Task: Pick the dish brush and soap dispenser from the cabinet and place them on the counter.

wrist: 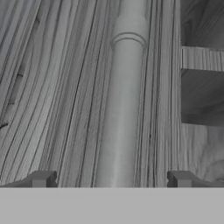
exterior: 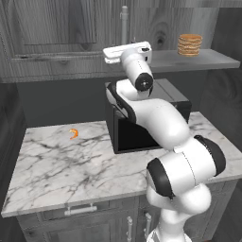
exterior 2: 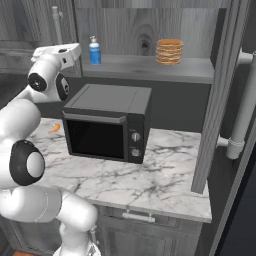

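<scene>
The soap dispenser (exterior 2: pixel 94 50), a small blue bottle with a white pump, stands upright at the left end of the cabinet's grey inner shelf (exterior 2: pixel 150 67). The dish brush is hidden. The cabinet's left door (exterior: pixel 47 33) is closed, and its silver bar handle (wrist: pixel 124 109) runs up between my fingertips. My gripper (wrist: pixel 116 179) is open around that handle without pinching it. In the base views my hand (exterior: pixel 127 51) is raised in front of the handle (exterior 2: pixel 57 22), left of the dispenser. The white marble counter (exterior: pixel 61 165) lies below.
A black microwave (exterior 2: pixel 107 122) sits on the counter under the shelf. A stack of tan discs (exterior 2: pixel 169 51) stands on the shelf's right part. A small orange curled item (exterior: pixel 73 133) lies on the counter at left. The cabinet's right door (exterior 2: pixel 220 100) hangs open.
</scene>
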